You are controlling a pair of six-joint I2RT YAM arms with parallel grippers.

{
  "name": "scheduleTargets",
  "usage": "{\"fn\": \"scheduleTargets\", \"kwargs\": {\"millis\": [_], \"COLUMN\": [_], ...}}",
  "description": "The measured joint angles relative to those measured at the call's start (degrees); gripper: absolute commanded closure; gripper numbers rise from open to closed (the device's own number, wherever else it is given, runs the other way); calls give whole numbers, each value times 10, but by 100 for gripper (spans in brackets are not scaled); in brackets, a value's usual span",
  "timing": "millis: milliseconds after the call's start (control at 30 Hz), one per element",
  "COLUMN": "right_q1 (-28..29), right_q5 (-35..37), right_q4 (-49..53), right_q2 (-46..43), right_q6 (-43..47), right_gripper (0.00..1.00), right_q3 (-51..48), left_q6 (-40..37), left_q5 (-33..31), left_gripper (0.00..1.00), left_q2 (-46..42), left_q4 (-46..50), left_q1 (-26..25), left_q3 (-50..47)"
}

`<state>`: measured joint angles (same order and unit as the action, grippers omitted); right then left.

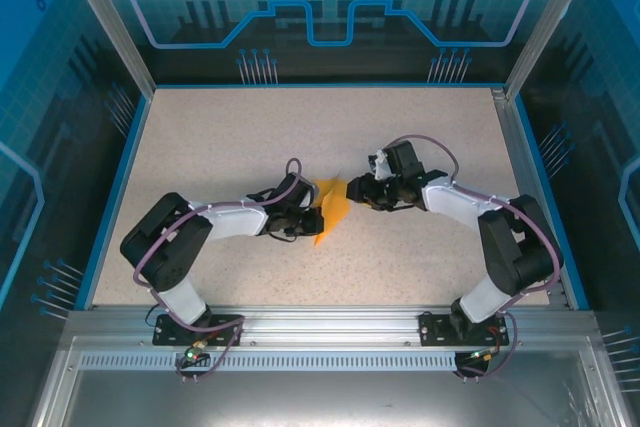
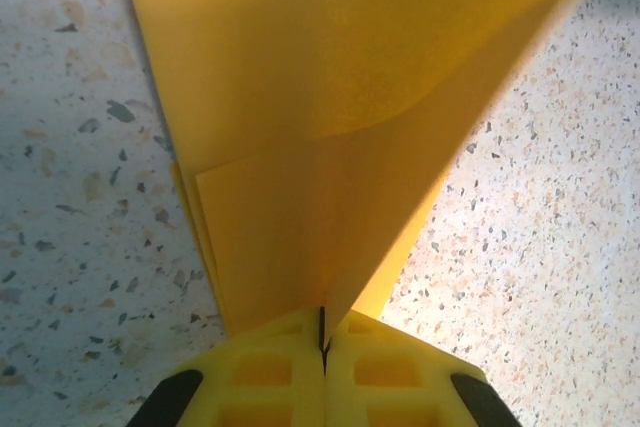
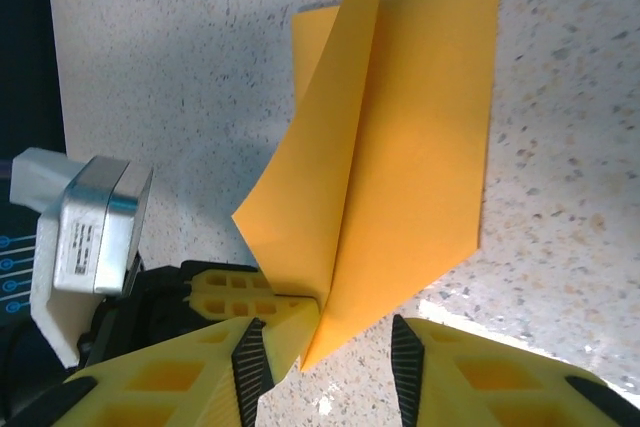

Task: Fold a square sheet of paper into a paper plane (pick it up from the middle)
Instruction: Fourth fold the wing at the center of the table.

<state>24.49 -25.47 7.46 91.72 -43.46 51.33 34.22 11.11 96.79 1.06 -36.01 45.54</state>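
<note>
The orange-yellow sheet of paper [image 1: 331, 209] sits mid-table, folded along a lengthwise crease into a pointed, dart-like shape. My left gripper [image 1: 308, 215] is shut on its narrow end; in the left wrist view the paper [image 2: 330, 117] fans out from between the closed yellow jaws of the left gripper [image 2: 323, 342]. From the other side, my right gripper [image 1: 352, 192] faces it. In the right wrist view the right gripper [image 3: 330, 342] is open, and the pointed tip of the paper [image 3: 400, 147] appears between its fingers, close to the left one. One flap stands up off the table.
The speckled table [image 1: 250, 137] is bordered by a blue rim and a metal frame [image 1: 540, 177]. The two grippers' fingertips are apart, the left ones near the paper's tip and the right ones off its right edge. Both arm bases sit at the near edge.
</note>
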Motion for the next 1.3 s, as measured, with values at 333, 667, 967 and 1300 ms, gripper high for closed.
{"fn": "scheduleTargets", "kwargs": {"millis": [333,667,967,1300], "right_q1": [53,68,74,74], "right_q5": [-6,-36,-46,-45], "right_q4": [-28,-99,-129,-132], "right_q2": [53,105,135,164], "right_q6": [-19,-57,-79,-84], "right_gripper": [78,79,78,78], "right_q3": [18,29,48,66], "left_q6": [8,19,19,19], "left_q5": [71,137,165,184], "left_gripper": [93,93,94,92], "left_q2": [0,10,24,35], "left_q4": [-49,-78,-91,-96], "left_q1": [30,59,75,85], "left_q3": [-26,-34,-37,-37]}}
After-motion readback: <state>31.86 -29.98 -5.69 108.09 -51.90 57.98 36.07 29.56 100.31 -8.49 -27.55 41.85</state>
